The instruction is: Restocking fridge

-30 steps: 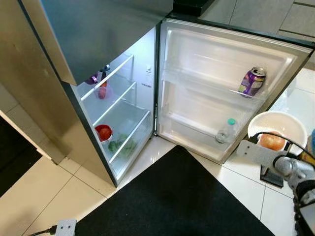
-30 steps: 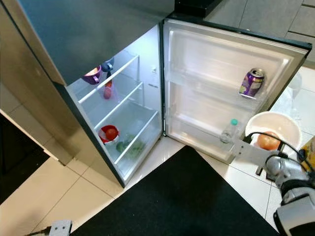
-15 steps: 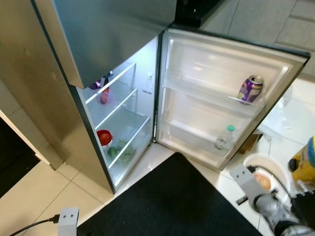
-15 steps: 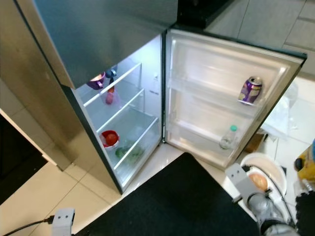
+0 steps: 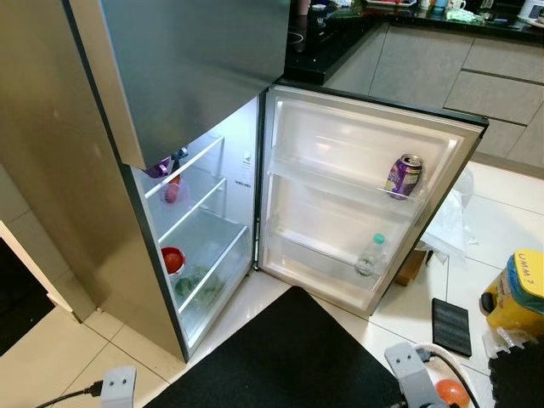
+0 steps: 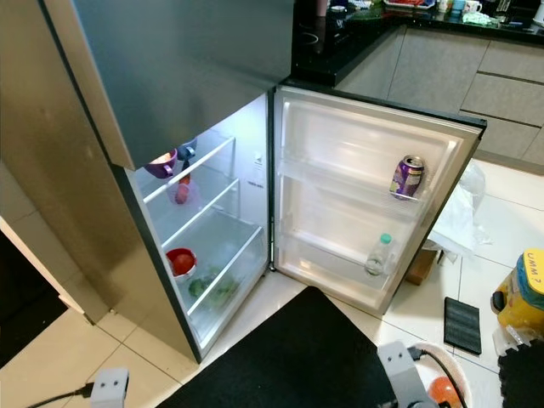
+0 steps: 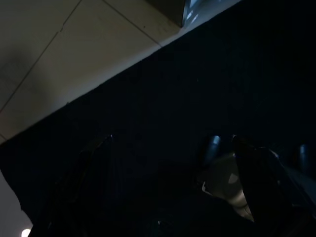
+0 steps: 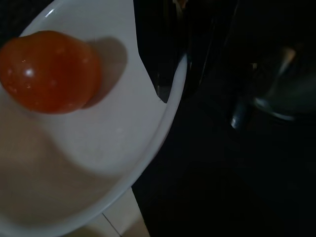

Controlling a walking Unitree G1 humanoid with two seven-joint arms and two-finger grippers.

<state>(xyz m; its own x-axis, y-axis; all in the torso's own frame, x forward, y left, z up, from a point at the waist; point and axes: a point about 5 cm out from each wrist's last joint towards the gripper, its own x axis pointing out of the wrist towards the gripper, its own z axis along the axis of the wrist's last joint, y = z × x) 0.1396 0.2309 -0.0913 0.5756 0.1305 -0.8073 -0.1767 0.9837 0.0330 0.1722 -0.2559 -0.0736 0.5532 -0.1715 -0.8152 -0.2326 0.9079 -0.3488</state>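
Your right gripper [image 8: 163, 74] pinches the white bowl's [image 8: 89, 148] rim. The tomato [image 8: 49, 71] rolls, so keep it level. Left fingers: can't tell.

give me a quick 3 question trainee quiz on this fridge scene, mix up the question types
1. True or false: the purple drink can stands on the open fridge door's upper shelf.
2. Multiple choice: the white bowl in the right wrist view holds A) a green leafy vegetable B) an orange-red tomato C) a clear bottle.
3. Fill in: the clear plastic bottle with the green cap sits on the door's ____ shelf.

Key: 1 true; 2 B; 3 lower.
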